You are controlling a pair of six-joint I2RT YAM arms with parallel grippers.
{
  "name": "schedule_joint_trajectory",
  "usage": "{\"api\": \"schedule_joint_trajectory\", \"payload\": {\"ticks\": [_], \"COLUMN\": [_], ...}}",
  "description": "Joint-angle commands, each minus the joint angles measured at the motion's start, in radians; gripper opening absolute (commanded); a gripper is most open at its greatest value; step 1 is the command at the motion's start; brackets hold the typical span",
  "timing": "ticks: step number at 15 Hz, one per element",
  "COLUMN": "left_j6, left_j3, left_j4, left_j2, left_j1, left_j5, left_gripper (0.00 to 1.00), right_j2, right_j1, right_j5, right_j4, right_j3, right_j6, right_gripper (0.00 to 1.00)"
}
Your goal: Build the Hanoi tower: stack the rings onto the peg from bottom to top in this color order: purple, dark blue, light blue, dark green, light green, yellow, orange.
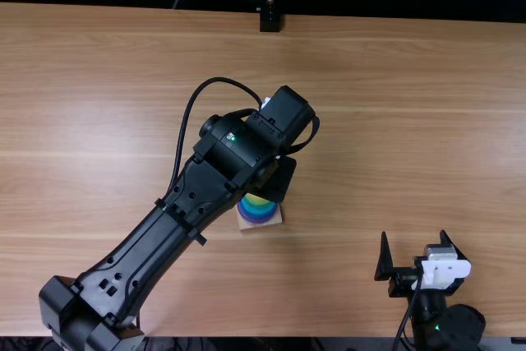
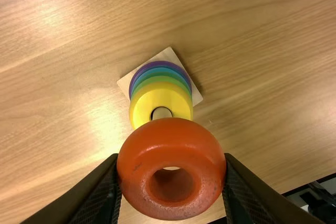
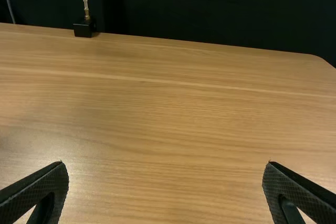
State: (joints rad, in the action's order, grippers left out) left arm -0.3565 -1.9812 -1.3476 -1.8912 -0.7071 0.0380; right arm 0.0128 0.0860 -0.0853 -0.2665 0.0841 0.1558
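In the top view my left gripper (image 1: 278, 180) is over the ring stack (image 1: 259, 208) at the table's middle. The left wrist view has the left gripper (image 2: 171, 182) shut on the orange ring (image 2: 171, 135), one finger on either side. Beyond that ring stands the wooden base (image 2: 168, 55) with its stack: purple (image 2: 158, 64) lowest, blue and green rings above, the yellow ring (image 2: 139, 109) uppermost, and the peg tip (image 2: 161, 113) in its hole. My right gripper (image 1: 415, 251) stands open at the lower right of the top view; the right wrist view has the right gripper (image 3: 166, 182) with fingers wide apart.
The wooden table (image 1: 394, 121) spreads around the stack. At its far edge stands a black mount (image 1: 270, 19) with a thin metal rod. A cable loops beside the left arm.
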Motion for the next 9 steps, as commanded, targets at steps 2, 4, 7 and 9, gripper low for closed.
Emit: {"api": "schedule_joint_trajectory", "payload": {"ticks": [2, 4, 7, 9], "left_j6": [-0.015, -0.015, -0.014, -0.014], "left_j3": [-0.015, -0.008, 0.032, 0.056], "left_j4": [0.000, 0.000, 0.002, 0.002], "left_j2": [0.024, 0.023, 0.018, 0.011], "left_j1": [-0.008, -0.008, -0.003, 0.000], "left_j5": [-0.003, -0.003, -0.003, -0.001], "left_gripper": [0.00, 0.00, 0.00, 0.00], "right_j2": [-0.013, -0.013, -0.013, -0.013], "right_j1": [0.011, 0.011, 0.011, 0.011], "right_j5": [0.002, 0.002, 0.002, 0.002], "right_j4": [-0.053, -0.053, -0.053, -0.053], "right_j3": [-0.069, -0.069, -0.069, -0.069], "right_j6": [0.004, 0.004, 0.002, 0.004], "right_gripper": [1.00, 1.00, 1.00, 1.00]}}
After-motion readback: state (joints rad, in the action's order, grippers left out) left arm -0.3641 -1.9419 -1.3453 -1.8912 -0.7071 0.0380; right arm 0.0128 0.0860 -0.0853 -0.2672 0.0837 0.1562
